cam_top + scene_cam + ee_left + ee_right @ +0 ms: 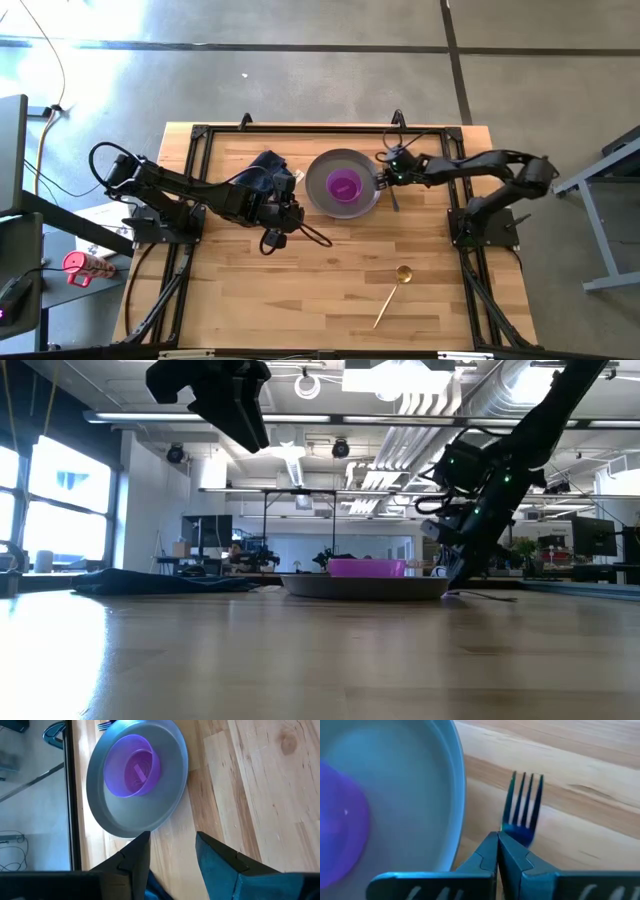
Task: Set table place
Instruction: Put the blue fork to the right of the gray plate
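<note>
The right gripper is clenched on the teal-handled metal fork, which lies on the light wooden plank table just beside the round grey metal plate at its 3 o'clock, tines pointing away from the gripper along its own axis. The small magenta bowl sits in the plate. The left gripper, fingers parted and empty, hangs at the plate's 8 o'clock, near the dark navy cloth napkin. The slim gold spoon lies well apart, at the plate's 5 o'clock; the right arm looks nearer it.
</note>
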